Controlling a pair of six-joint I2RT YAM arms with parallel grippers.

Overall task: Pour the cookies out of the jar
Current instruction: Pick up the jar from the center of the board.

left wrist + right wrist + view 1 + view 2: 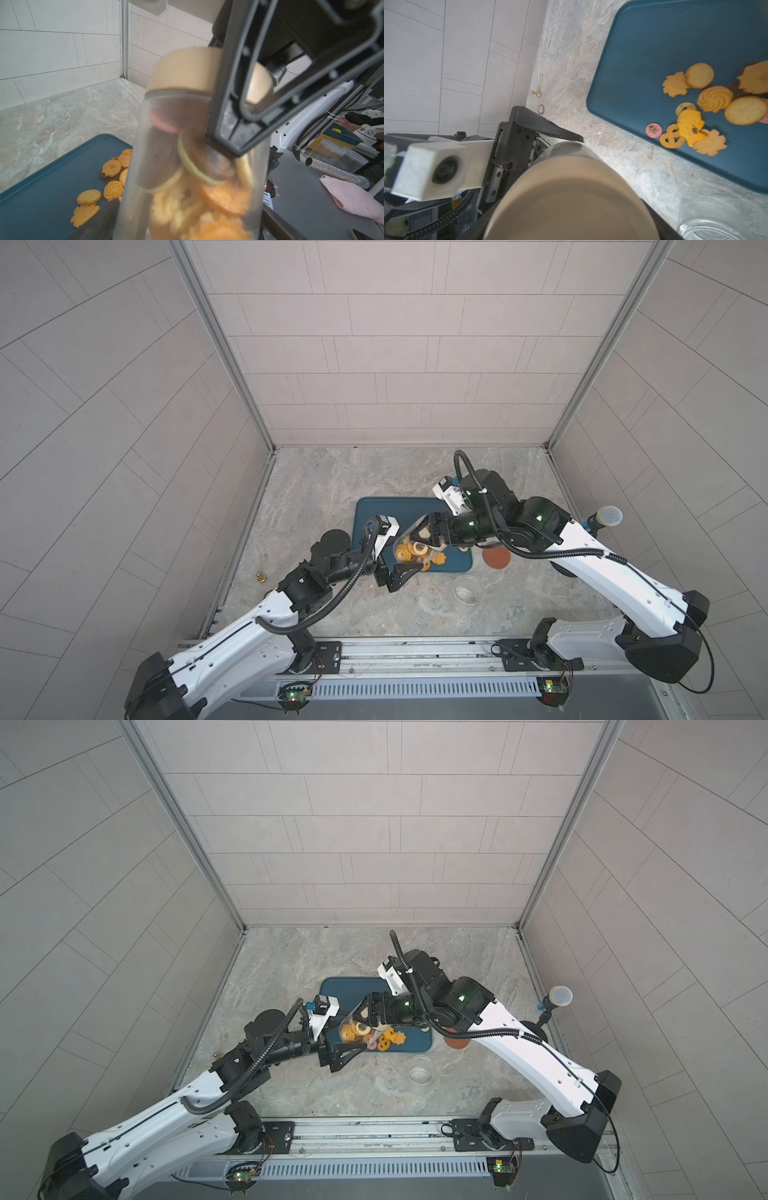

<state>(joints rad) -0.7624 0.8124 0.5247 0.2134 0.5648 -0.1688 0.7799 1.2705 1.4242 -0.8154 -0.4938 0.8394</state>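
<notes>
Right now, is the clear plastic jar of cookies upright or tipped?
Tipped: the jar slants, tan end high, cookies crowding its lower end.

light even, bright | shadows soft | jar (187,145) close-up blurred | top views' edges bowed

Cookies (714,99) orange-yellow, some pink or dark brown; tray (654,52) teal; jar (160,116) clear, end seemingly tan.

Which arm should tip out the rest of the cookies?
Right, likely. The right gripper clamps the tilted jar, cookies inside, above the tray; the left gripper is open, gripping nothing.
</notes>
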